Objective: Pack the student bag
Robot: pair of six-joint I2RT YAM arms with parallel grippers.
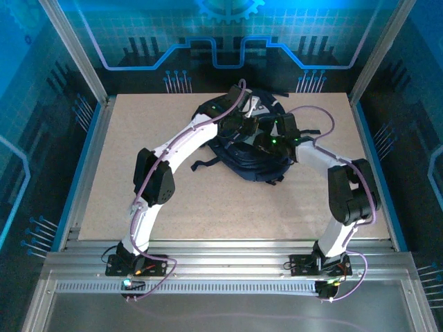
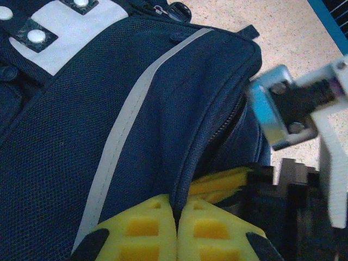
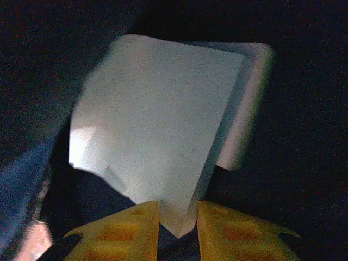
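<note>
**Top external:** fixed above and behind the arm bases, facing down and forward over the whole table [image 1: 242, 207]. **Left wrist:** pressed close to the student bag [image 2: 65, 141], looking along the left gripper [image 2: 176, 205]. **Right wrist:** closer still (dark surroundings), sighting past the right gripper [image 3: 178, 211] onto a white booklet [image 3: 157, 119]. The top and left-wrist views share the bag's outer face.

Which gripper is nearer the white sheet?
Right. The right gripper has a corner of the sheet between its fingers. The left gripper pinches the outer fabric of the bag beside the zip.
</note>
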